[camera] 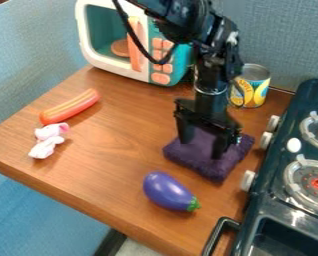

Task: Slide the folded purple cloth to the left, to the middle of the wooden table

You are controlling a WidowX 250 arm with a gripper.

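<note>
Gripper: black, two-fingered (202, 148), right of centre in the frame, pointing down over the purple cloth; fingers parted, with cloth showing between them.
Cloth: dark purple, folded into a thick square (200, 159), right of centre, directly beneath the gripper; whether the fingertips press on it, cannot tell.
Eggplant: one, glossy purple with green stem end (167, 191), lower middle of the frame, near the cloth's front edge, apart from it.
Can: one, metal with yellow label (251, 90), upper right, upright behind the cloth.
Microwave: toy, white and teal with orange buttons and handle (112, 66), upper left to upper middle; a round brown item (120, 48) inside.
Hot dog: one, orange-red with a paler strip (69, 106), left side, lying at a slant.
Plush: small, white and pink (47, 142), left side, just below the hot dog.
Stove: toy, dark, with burners and pale knobs (265, 205), along the right edge.
Table: brown wood grain (115, 165), beneath the pieces.
</note>
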